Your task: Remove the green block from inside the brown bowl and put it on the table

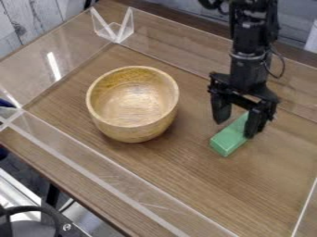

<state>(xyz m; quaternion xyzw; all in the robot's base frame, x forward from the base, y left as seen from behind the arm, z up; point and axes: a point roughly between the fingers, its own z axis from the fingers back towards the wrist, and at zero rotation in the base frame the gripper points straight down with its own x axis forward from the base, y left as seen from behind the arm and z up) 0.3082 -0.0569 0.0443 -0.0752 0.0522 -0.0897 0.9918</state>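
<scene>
My tool (pixel 240 123), a black two-fingered gripper on a black arm, points almost straight down over the right half of the brown wood-grain desk (pixel 148 176). Its jaws stand wide apart and hold nothing. The two fingers (pixel 218 110) hang just above the small bright green rectangular block (pixel 228 142), one towards each side of the block's far end.

The green block lies flat on the desk surface, outside the bowl, its long side running roughly from 1 o'clock to 7 o'clock. Its near end sticks out from under my tool towards the front of the desk. Whether the fingertips clear the block or graze it I cannot tell from this angle.

The round light tan wooden bowl (pixel 132 103), with visible grain and a thick rim, sits upright at about 9 o'clock from the block, apart from it with a strip of bare desk between them. Its inside shows only wood grain.

Clear acrylic walls (pixel 56 57) run along the desk edges. At about 11 o'clock from the bowl, near the far corner, a small clear folded acrylic piece (pixel 113 27) stands against the wall.
</scene>
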